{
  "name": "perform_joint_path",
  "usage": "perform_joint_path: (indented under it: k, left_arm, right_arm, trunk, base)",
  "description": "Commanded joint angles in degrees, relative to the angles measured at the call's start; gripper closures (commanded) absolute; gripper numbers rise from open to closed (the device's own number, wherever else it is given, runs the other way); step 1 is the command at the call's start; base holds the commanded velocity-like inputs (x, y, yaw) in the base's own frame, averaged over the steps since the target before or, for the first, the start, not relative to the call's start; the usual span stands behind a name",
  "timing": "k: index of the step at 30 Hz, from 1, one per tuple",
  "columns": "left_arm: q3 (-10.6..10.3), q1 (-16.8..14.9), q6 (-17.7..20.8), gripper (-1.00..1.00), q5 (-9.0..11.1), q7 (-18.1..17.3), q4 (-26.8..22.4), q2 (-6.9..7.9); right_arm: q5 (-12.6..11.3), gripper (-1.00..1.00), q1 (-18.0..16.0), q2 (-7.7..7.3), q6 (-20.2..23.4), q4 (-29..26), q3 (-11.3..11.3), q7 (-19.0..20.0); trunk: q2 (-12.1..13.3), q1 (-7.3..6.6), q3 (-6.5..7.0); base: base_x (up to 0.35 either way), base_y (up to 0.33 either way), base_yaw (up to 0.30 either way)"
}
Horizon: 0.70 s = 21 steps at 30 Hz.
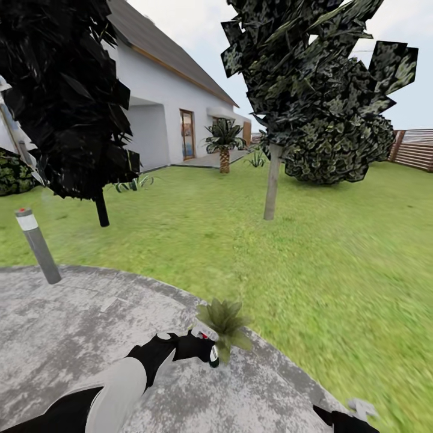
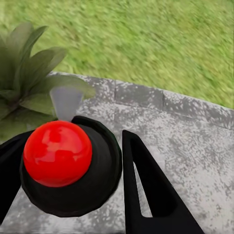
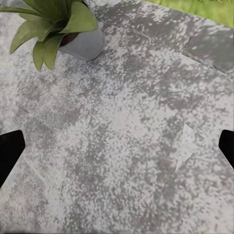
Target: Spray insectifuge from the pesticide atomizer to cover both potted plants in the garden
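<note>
A: Currently listed, item one: left hand (image 2: 92, 195), black fingers closed round the pesticide atomizer (image 2: 68, 165), a dark round-bodied bottle with a glossy red dome cap and a pale grey nozzle.

B: Item two?

A: Potted plant (image 1: 224, 322), a low rosette of broad pointed green leaves. In the head view it sits at about 2 o'clock from the atomizer, just beyond the nozzle, near the edge of the mottled grey paving (image 1: 72, 325) where the green lawn (image 1: 337, 252) begins. Its small grey pot (image 3: 85, 44) shows in the right wrist view.

B: Right hand?

A: Right hand (image 3: 117, 146): black fingertips spread wide at either side, holding nothing, over bare paving.

B: Risks on file?

A: My judgement: the nozzle sits so close to the leaves that spray may wet only the near side, leaving cover incomplete. Pressing forward could nudge or tip the light pot. A second plant is not to be seen here, so it may be left untreated.
</note>
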Motion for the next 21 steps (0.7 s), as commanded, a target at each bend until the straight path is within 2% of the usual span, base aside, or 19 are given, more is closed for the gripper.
perform_joint_path:
  k: [1,6,21]
  left_arm:
    - [0.5,0.0,-0.1,1.00,-0.6,-0.2,0.0,-0.03]
    - [0.5,0.0,-0.1,1.00,-0.6,-0.2,0.0,-0.03]
    - [0.5,0.0,-0.1,1.00,-0.6,-0.2,0.0,-0.03]
  right_arm:
    - [0.5,-1.00,0.0,0.03,0.3,-0.1,-0.5,0.4]
    - [0.4,-1.00,0.0,0.03,0.3,-0.1,-0.5,0.4]
    - [0.4,-1.00,0.0,0.03,0.3,-0.1,-0.5,0.4]
  trunk:
    - [0.4,-0.23,0.13]
    - [2.4,-1.33,1.26]
    - [8.4,-4.63,5.29]
  base:
    - [0.000,0.000,0.279]
    - [0.000,0.000,0.154]
    - [0.000,0.000,0.003]
